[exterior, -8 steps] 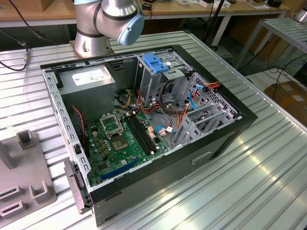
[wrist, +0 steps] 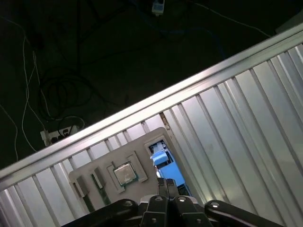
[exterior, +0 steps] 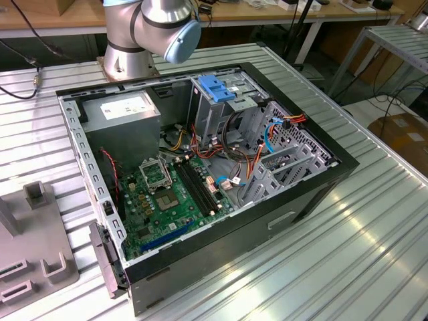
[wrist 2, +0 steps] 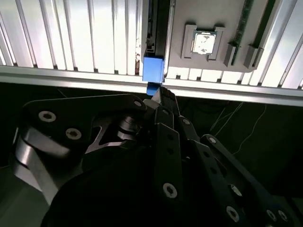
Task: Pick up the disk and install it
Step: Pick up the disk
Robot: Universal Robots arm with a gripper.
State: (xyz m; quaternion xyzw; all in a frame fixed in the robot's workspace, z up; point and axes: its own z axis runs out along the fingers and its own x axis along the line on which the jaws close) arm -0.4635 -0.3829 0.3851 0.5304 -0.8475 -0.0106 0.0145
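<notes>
Step in hand is the pick. In the first wrist view the gripper (wrist: 165, 183) hangs just over the disk (wrist: 166, 165), which stands on edge in a slot of the grey fixture tray (wrist: 118, 153), next to a CPU (wrist: 125, 173) seated in the same tray. The tray lies on the ribbed metal table (wrist: 236, 118). Jaws look closed together with nothing between them, and I can't tell if the tips touch the blue frame.

To do it well, my read: spread the jaws wider than the disk's thin edge, centre on the blue rail frame, and come down in line with the slot so neither tip lands on the tray wall. Clamp on the flat faces, not on a flexing blue clip, then lift out straight so it doesn't jam.

In the exterior view the open computer case (exterior: 348, 164) sits mid-frame, well apart from the tray at lower left.

Writing: the white label on the power supply (exterior: 124, 105), upper left inside the case, carries print too small to read. CPU lid markings aren't legible
</notes>
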